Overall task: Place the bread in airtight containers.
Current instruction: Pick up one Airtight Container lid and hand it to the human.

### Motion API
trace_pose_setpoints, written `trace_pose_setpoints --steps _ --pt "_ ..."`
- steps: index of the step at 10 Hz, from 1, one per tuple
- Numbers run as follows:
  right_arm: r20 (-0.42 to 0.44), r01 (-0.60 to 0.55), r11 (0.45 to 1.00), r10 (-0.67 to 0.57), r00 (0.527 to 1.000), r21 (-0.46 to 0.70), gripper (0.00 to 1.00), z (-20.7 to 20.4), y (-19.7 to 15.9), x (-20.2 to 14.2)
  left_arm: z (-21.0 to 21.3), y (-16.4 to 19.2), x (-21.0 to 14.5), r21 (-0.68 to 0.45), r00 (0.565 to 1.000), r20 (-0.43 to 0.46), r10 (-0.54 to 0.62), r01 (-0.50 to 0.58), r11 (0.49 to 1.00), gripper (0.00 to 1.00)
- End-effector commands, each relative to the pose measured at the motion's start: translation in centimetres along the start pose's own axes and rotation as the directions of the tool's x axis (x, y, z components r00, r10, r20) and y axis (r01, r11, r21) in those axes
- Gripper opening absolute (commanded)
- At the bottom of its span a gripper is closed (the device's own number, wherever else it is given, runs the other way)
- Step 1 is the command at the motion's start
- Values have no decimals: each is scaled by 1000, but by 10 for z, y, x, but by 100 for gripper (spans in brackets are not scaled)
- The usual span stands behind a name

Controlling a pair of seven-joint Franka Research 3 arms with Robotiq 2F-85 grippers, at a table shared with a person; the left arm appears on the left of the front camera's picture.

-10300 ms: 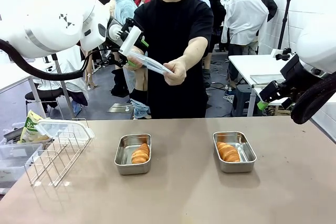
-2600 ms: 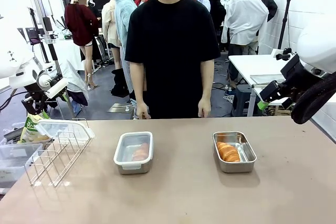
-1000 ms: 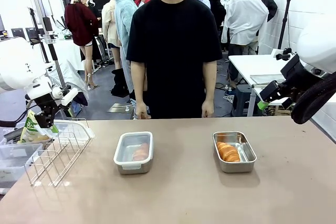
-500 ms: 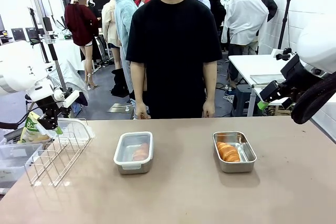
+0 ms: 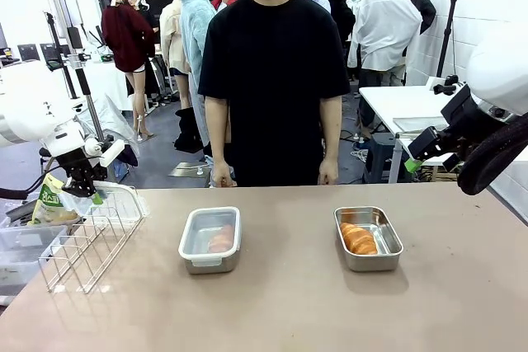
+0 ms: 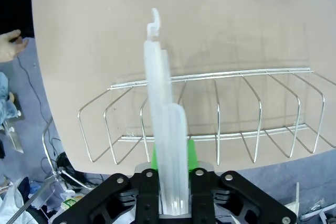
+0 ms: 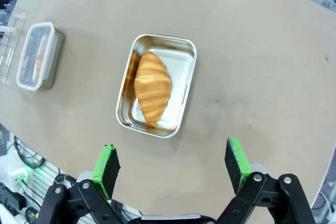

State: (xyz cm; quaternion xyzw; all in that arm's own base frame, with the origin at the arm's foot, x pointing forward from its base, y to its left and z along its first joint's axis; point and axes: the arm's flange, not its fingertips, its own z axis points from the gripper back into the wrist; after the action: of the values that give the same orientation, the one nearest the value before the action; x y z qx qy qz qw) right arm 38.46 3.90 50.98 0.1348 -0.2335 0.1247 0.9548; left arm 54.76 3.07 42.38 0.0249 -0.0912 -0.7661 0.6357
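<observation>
Spanning the worktop [image 5: 289,302]: wire rack [image 5: 82,241] at the left edge, lidded tin [image 5: 210,239] mid-worktop, open tin [image 5: 367,238] with its croissant [image 7: 152,85] awaiting cover. Left gripper [image 6: 170,182] pinches a clear lid [image 6: 160,108] edge-on for carrying; right gripper [image 7: 170,163] hovers, jaws apart.

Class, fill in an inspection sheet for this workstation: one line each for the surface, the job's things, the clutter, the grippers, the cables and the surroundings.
Surface: the brown table, bare at the near side.
Job's things: the left tin is lidded, a roll dimly visible inside; the right tin is open, with a croissant roll in it.
Clutter: a wire rack at the table's left end; a green packet and plastic bins beyond it.
Grippers: the left gripper is shut on a clear lid over the rack; the right gripper is open, above the open tin.
Cables: a black cable at the left arm.
Surroundings: a person stands at the far side, hands down.
</observation>
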Motion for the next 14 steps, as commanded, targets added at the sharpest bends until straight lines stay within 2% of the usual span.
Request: trace_pose_setpoints --steps 1,7,10,14 --pt "-2 -1 1000 1 1000 0 100 -1 0 1 9 2 -1 -49 999 -23 48 -49 998 0" --pt "-2 -1 1000 1 1000 0 100 -1 0 1 16 2 3 -75 998 -32 50 -52 996 0" --pt "-2 -1 1000 1 1000 0 100 -1 0 1 49 -10 9 -83 998 -26 48 -50 995 0" --pt "-2 -1 1000 1 1000 0 100 -1 0 1 112 -25 23 6 999 -19 -34 34 999 0"
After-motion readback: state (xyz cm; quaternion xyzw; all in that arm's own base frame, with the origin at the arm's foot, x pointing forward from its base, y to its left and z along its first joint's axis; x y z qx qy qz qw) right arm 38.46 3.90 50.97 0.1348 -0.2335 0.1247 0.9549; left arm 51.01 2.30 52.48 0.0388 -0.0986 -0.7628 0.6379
